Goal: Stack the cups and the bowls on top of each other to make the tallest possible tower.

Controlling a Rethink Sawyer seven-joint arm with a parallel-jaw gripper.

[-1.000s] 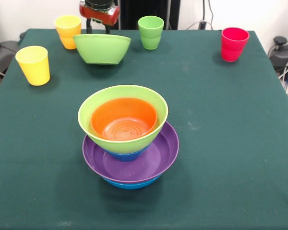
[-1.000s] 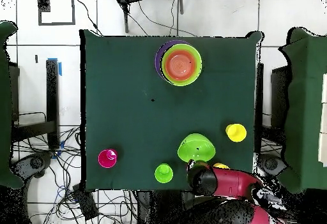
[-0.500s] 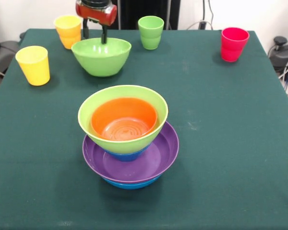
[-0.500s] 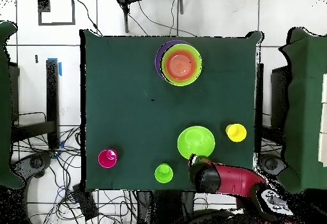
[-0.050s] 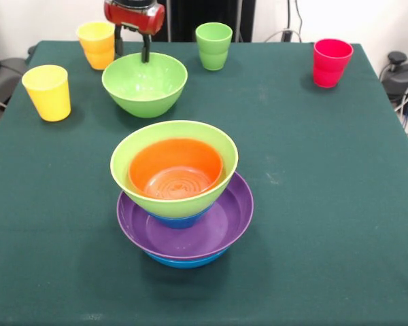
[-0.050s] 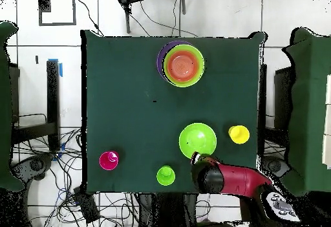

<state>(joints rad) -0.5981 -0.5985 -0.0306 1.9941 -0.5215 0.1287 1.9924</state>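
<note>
Green cloth covers the counter (image 5: 326, 204), with white wall and cables behind it. At the far edge in the front view the claw (image 5: 131, 49) hangs from the red arm (image 6: 239, 179), its two dark fingers (image 5: 145, 51) straddling the far rim of a loose green bowl (image 5: 145, 83); whether they pinch the rim or stand slightly off it I cannot tell. That bowl sits upright and appears to rest on the cloth, near the far edge.

Just beside the claw an orange-yellow cup (image 5: 96, 44) stands by the far left corner. A yellow cup (image 5: 47, 92) stands near the left edge, apart from the bowl. A green cup (image 5: 213, 45) stands at the far edge on the bowl's other side, and a red cup (image 5: 331, 62) stands near the far right corner, well apart from the rest.

Toward the near edge stands the tower (image 5: 182, 197): a blue bowl (image 5: 187, 261) lowest, a purple bowl (image 5: 224, 227) in it, then a small blue bowl (image 5: 177, 220), a second green bowl (image 5: 126, 176) and an orange bowl (image 5: 175, 170) nested inside that.
</note>
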